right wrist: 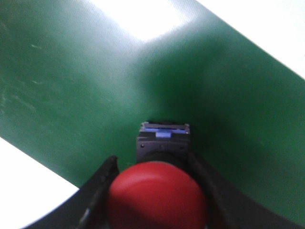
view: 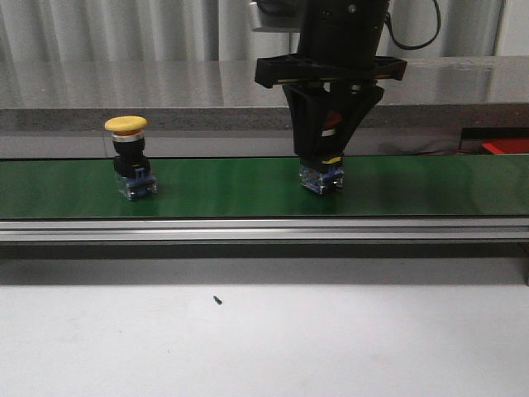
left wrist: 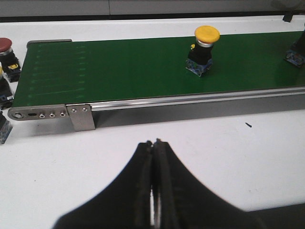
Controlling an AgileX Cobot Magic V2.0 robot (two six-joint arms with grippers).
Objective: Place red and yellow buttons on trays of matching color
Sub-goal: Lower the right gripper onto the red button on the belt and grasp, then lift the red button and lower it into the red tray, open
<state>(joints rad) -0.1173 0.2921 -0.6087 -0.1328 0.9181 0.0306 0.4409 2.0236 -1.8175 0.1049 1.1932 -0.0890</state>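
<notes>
A red button [view: 330,126] stands on the green conveyor belt [view: 240,187], right of centre. My right gripper [view: 322,159] comes down over it from above. In the right wrist view the fingers press both sides of the red cap [right wrist: 156,196], so this gripper [right wrist: 152,160] is shut on the button, whose base rests on the belt. A yellow button [view: 128,157] stands upright and free on the belt's left part [left wrist: 204,46]. My left gripper [left wrist: 156,142] is shut and empty over the white table, short of the belt. A red edge [view: 506,146] at far right may be the red tray; the yellow tray is out of view.
The belt has a metal front rail [view: 264,230] and an end bracket [left wrist: 81,117]. Several spare buttons, one with a red cap [left wrist: 5,46], sit on the white table [left wrist: 214,138] past the belt's left end. A small black speck [view: 217,300] lies on the table.
</notes>
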